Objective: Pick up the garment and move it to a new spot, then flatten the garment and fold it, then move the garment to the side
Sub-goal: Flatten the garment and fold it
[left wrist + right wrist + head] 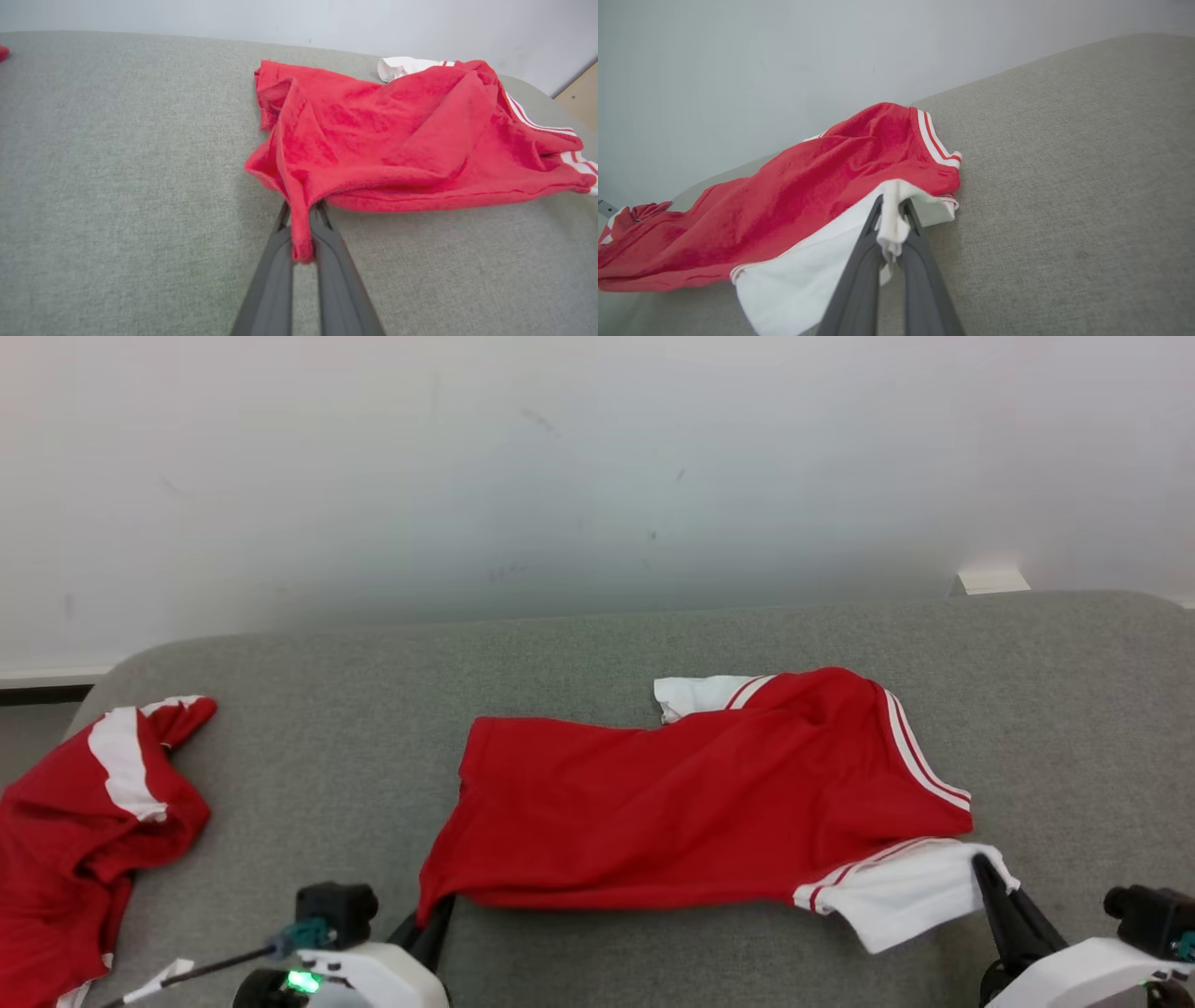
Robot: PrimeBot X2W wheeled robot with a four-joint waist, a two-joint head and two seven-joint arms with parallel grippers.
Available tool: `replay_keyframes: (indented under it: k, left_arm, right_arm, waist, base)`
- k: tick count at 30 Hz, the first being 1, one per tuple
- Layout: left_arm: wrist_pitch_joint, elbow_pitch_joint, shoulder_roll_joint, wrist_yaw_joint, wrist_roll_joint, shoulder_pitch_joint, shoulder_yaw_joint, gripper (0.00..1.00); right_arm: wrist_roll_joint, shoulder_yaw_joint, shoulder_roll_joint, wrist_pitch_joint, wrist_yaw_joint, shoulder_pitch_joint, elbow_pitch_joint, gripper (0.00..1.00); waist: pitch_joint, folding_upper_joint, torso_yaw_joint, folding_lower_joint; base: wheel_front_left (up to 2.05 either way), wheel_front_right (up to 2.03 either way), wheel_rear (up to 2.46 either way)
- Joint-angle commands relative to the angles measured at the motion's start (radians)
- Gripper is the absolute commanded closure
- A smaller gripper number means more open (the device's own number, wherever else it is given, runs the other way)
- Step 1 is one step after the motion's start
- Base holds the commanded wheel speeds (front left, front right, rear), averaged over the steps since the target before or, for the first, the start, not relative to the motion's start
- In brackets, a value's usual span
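Setting reads as a lab test bay. Table (280, 728) covered in grey felt, rounded corners, set against a bare white wall (560, 476) with scuffs and a pale block (992, 581) at 2 o'clock. On it, two alike red-and-white pieces: garment (700, 803) at centre, second garment (75, 831) at 9 o'clock.

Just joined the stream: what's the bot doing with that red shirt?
Both grippers are shut on the red-and-white shirt, which lies rumpled on the grey table. The left gripper pinches a red hem corner and the right gripper pinches the white sleeve. The shirt's near edge looks slightly raised; it is not yet flattened or folded. A second red garment sits bunched at the table's left edge, untouched.
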Motion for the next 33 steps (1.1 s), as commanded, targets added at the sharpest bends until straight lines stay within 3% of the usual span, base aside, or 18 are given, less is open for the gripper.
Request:
replay_keyframes:
  k: [1, 8, 16, 26, 33]
  left_arm:
    - [0.004, -0.006, 0.014, -0.001, 0.007, -0.023, -0.004, 1.0]
    - [0.073, -0.022, 0.071, -0.013, -0.018, -0.216, -0.03, 1.0]
    - [0.178, 0.066, 0.146, -0.017, -0.092, -0.62, -0.109, 1.0]
    - [0.137, 0.3, 0.133, -0.016, -0.14, -1.11, -0.157, 1.0]
    - [0.073, 0.446, 0.11, -0.016, -0.172, -1.346, -0.165, 1.0]
  right_arm:
    - [0.012, -0.005, -0.014, -0.005, 0.001, -0.024, -0.006, 1.0]
    - [0.074, 0.011, -0.052, 0.027, 0.001, -0.194, -0.063, 1.0]
    - [0.052, 0.063, -0.121, 0.065, 0.001, -0.578, -0.047, 1.0]
    - [0.014, 0.117, -0.121, 0.031, 0.001, -1.09, 0.155, 1.0]
    - [0.034, 0.136, -0.127, -0.027, 0.001, -1.314, 0.265, 1.0]
  waist:
    - [0.011, 0.0, -0.002, 0.0]
    - [0.119, 0.0, -0.007, 0.0]
    - [0.294, 0.0, -0.008, 0.0]
    - [0.457, 0.0, 0.01, 0.0]
    - [0.473, 0.0, 0.021, 0.0]
  base:
    - [0.0, 0.0, 0.0]
    - [0.0, 0.0, 0.0]
    - [0.0, 0.0, 0.0]
    - [0.0, 0.0, 0.0]
    - [0.0, 0.0, 0.0]
